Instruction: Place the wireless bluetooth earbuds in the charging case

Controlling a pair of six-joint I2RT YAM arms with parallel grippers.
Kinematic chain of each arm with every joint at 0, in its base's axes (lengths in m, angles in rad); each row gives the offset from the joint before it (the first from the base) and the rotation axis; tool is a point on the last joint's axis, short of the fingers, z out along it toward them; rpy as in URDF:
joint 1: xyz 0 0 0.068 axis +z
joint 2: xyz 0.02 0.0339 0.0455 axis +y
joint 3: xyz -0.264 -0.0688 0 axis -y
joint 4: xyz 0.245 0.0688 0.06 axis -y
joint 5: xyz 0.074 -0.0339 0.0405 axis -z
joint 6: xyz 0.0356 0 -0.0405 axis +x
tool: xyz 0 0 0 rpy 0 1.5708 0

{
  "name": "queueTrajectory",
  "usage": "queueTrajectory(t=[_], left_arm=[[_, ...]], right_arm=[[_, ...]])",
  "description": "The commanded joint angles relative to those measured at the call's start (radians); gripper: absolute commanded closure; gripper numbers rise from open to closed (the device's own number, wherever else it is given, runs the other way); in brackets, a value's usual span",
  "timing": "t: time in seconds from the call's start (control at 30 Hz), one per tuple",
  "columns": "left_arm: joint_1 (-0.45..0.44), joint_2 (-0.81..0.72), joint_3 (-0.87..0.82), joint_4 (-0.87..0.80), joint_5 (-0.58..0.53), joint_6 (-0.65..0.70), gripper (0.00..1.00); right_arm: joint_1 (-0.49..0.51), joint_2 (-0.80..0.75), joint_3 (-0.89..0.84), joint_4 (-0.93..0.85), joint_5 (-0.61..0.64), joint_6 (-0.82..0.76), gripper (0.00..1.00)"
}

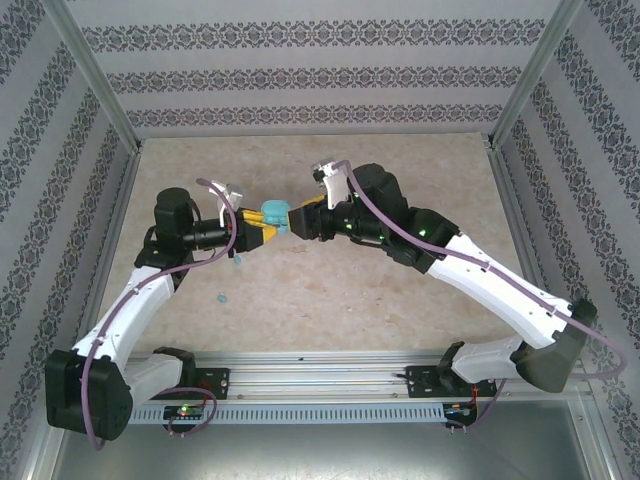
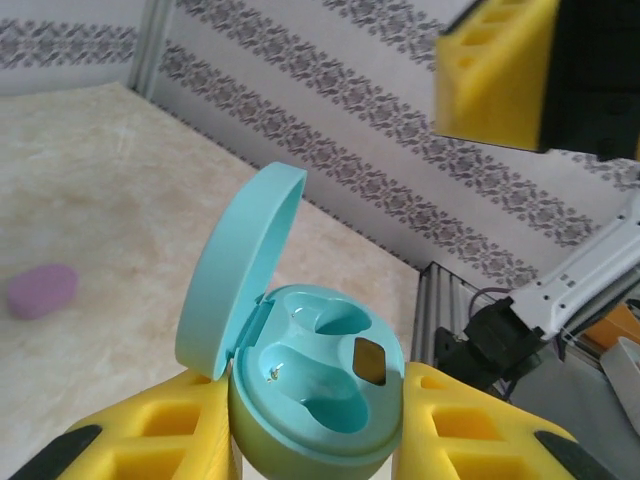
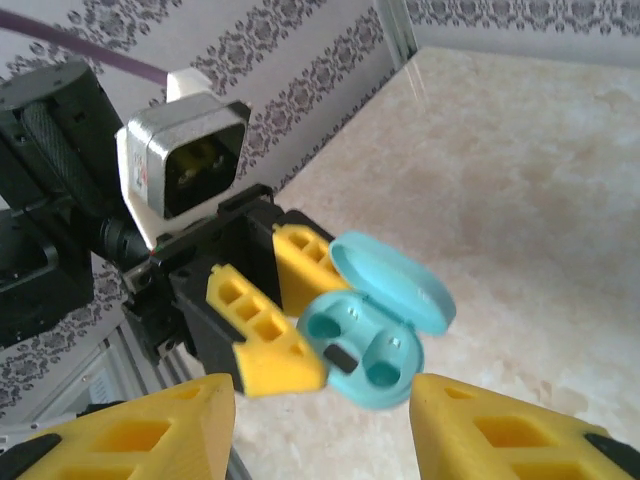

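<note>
At mid-table, my left claw (image 2: 316, 405) grasps the open turquoise oval plastic case (image 2: 318, 385). The right claw (image 1: 297, 221), at its 3 o'clock, is released. What is probably a tiny light-blue earbud (image 1: 221, 297) lies at 7 o'clock.

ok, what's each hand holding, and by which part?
Left hand grips the turquoise case by the sides of its base, lid open. Right hand holds nothing.

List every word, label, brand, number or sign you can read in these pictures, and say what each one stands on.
Nothing legible in these pictures.
Small reddish mark on the side of the white camera housing: too blurred to read.
turquoise charging case: no print visible on lid or base.
wall stripes: repeating ornament, not lettering.
</note>
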Motion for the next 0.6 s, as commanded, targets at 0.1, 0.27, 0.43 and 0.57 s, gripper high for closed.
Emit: queueTrajectory(t=[0.1,0.27,0.43,0.57], left_arm=[[0.045,0.029,0.033,-0.053,-0.048,0.051,0.88],[0.073,0.069,0.045,-0.043,-0.102,0.032,0.88],[0.102,0.129,0.087,-0.022,-0.145,0.004,0.88],[0.116,0.171,0.128,-0.017,-0.191,-0.007,0.88]], right_arm=[[0.095,0.018,-0.024,-0.056,0.144,0.146,0.51],[0.188,0.07,-0.087,-0.04,0.244,0.246,0.53],[0.269,0.16,-0.168,0.071,0.287,0.428,0.55],[0.324,0.268,-0.154,0.154,0.307,0.487,0.56]])
